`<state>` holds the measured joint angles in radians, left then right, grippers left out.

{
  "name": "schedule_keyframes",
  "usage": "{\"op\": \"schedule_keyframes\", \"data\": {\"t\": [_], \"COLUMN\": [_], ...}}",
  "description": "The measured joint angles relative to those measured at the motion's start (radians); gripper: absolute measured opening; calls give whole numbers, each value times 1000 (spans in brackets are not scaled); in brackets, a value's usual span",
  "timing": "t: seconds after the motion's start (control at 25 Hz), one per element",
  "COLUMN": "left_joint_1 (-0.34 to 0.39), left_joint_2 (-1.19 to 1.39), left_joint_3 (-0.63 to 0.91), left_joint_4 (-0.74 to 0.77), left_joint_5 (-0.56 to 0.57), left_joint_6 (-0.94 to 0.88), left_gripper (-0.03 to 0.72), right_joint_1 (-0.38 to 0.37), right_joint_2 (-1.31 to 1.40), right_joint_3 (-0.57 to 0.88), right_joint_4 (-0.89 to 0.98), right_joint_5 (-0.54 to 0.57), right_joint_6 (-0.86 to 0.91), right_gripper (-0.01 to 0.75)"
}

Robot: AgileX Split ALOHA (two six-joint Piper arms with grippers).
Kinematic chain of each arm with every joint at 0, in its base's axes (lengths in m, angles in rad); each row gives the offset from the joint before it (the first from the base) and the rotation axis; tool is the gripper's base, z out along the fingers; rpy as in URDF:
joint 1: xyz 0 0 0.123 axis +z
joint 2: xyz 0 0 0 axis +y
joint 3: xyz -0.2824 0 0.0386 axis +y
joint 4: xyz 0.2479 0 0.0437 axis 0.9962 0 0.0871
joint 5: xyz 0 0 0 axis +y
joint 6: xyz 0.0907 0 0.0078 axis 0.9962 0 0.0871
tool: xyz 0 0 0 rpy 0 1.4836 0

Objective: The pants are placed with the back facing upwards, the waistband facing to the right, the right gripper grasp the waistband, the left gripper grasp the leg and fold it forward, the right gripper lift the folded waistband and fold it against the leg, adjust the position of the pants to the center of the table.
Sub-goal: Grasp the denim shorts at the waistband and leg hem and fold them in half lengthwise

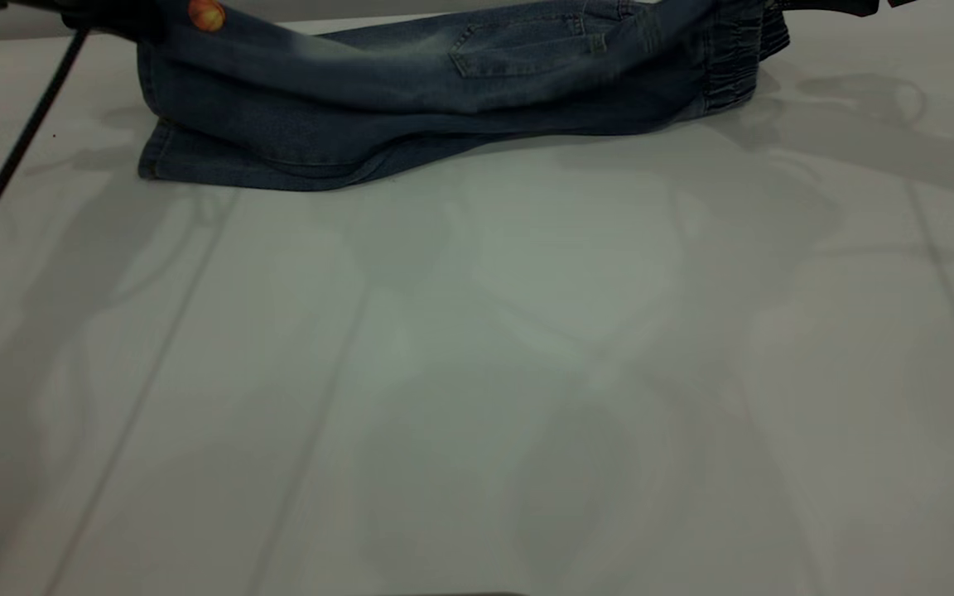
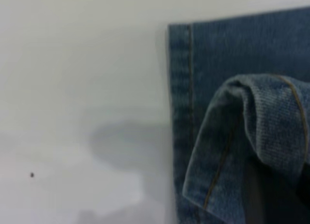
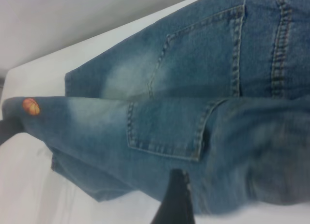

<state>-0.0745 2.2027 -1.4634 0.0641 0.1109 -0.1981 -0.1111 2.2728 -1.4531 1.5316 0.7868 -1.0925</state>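
Observation:
The pants lie at the far edge of the table, with one half raised over the other. At the far left my left gripper is shut on the leg, next to an orange ball print. In the left wrist view the lifted hem curls over a dark finger. At the far right my right gripper, mostly cut off by the frame, is open at the gathered waistband. One black finger shows under the denim. The plain leg rests flat on the table.
A thin black cable runs down from the left arm across the table's left side. Both patch pockets face up. The wide white tabletop stretches in front of the pants toward the near edge.

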Motion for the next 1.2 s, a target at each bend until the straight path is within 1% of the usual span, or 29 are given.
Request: {"op": "schedule_keyframes", "data": {"t": [0.4,0.52,0.6,0.68,0.76,0.84,1.0,1.08,1.2], "left_joint_1": [0,0,0,0,0,0,0,-5,-31], "left_joint_2": [45,45,45,45,45,45,45,44,28], "left_joint_3": [-1,-1,-1,-1,-1,-1,-15,-43,-104], "left_joint_4": [0,0,0,0,0,0,0,0,0], "left_joint_5": [-45,-64,-73,-74,-74,-69,-53,-13,133], "left_joint_6": [-2,1,11,26,49,58,61,59,60], "left_gripper": [57,75,102,155,227,322,486,532,552], "right_joint_1": [0,0,0,0,0,0,0,0,0], "right_joint_2": [0,0,0,0,0,0,0,0,0], "right_joint_3": [0,0,0,0,0,0,0,0,0], "right_joint_4": [11,26,30,32,48,77,162,189,201], "right_joint_5": [-29,-32,-32,-33,-33,-33,-35,-39,-56], "right_joint_6": [-41,-57,-69,-75,-84,-106,-175,-213,-243], "right_gripper": [563,563,563,563,563,563,563,563,563]}}
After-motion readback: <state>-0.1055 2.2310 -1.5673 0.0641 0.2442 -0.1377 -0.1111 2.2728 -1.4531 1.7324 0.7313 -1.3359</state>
